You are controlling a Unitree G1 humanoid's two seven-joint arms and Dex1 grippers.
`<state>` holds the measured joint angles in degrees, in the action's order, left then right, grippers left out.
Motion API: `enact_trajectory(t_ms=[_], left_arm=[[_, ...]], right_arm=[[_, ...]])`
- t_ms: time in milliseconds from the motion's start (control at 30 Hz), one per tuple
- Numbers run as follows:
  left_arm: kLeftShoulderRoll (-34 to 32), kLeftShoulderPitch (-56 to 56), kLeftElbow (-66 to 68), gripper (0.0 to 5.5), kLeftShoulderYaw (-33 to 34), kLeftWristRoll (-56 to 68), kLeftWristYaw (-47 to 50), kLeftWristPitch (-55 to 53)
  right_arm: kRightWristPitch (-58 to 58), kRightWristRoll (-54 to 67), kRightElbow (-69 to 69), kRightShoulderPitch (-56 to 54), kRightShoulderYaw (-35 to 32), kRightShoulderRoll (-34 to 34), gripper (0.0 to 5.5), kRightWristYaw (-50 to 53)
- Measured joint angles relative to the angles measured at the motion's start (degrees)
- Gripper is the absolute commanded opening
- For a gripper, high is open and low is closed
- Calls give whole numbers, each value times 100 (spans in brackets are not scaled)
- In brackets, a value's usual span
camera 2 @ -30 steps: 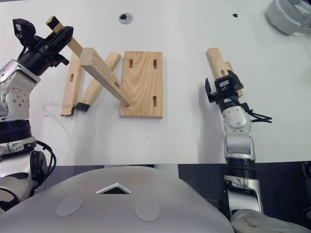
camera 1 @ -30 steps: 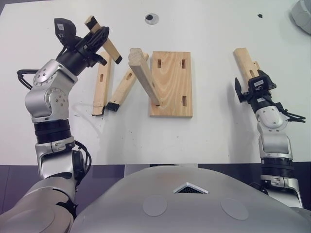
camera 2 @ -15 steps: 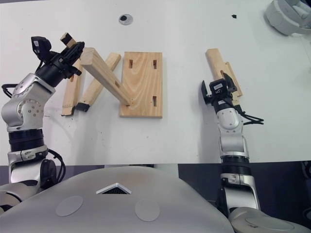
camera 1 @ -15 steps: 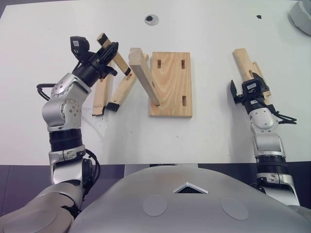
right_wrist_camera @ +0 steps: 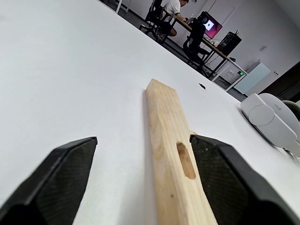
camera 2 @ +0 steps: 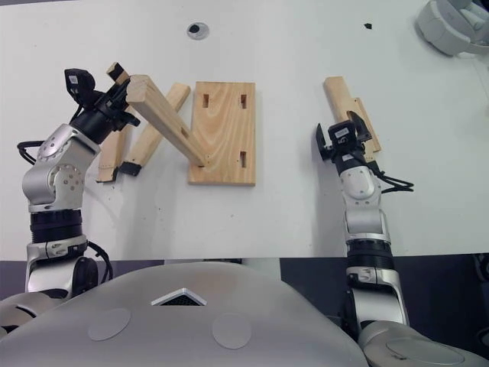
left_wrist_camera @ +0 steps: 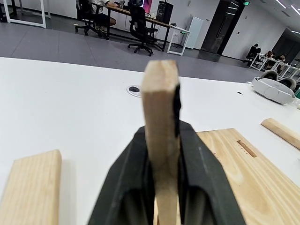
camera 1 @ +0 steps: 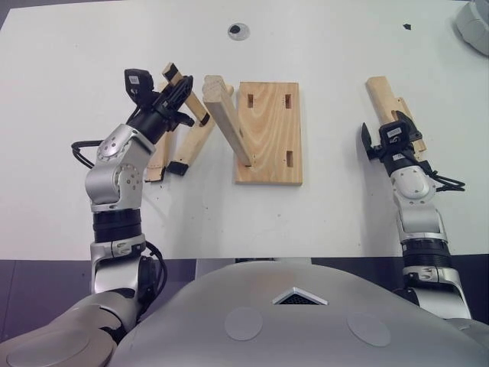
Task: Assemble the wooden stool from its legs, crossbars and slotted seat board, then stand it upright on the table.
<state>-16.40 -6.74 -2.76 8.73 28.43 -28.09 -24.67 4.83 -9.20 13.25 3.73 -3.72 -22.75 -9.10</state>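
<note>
Left eye view: left gripper [camera 1: 179, 93], raised, pinches wooden piece [camera 1: 199, 115]

silver arms, black ends
left arm [camera 1: 113, 172], right arm [camera 1: 416, 200]: rounded silver shells, screw dots, looped black cables [camera 1: 452, 183], black wedge fingers [right_wrist_camera: 61, 187].

You're getting bright, even light from overhead on the flat white table [camera 1: 344, 46], and it's running close to washing out. Shadows are falling soft and short: a thin one is hugging the rectangular light wooden seat board [camera 1: 269, 138], and another is sitting under the square wooden leg [camera 1: 231, 126] standing upright in it. White ceiling strip lights [left_wrist_camera: 287, 3] are showing in the left wrist view, over a dimmer office behind. The pale wooden bar [left_wrist_camera: 161, 93] clamped in your left gripper [left_wrist_camera: 161, 131] is glowing on its front face. Your right gripper [right_wrist_camera: 143, 140] is showing its spread black fingers [right_wrist_camera: 61, 183] dark against the glaring tabletop.
</note>
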Motion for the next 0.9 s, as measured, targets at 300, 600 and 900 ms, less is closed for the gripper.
enact_trajectory(t_ms=[300,600,900], left_arm=[[24,308,-235,39,1,-157,145,176],[-363,383,-185,39,-552,-885,-178,845],[-402,553,89,39,-526,-834,-446,1132]], right_arm=[[39,-5,5,65,-9,-36,370,59],[43,-3,10,82,-9,-87,370,66],[31,4,16,99,-12,-128,370,4]])
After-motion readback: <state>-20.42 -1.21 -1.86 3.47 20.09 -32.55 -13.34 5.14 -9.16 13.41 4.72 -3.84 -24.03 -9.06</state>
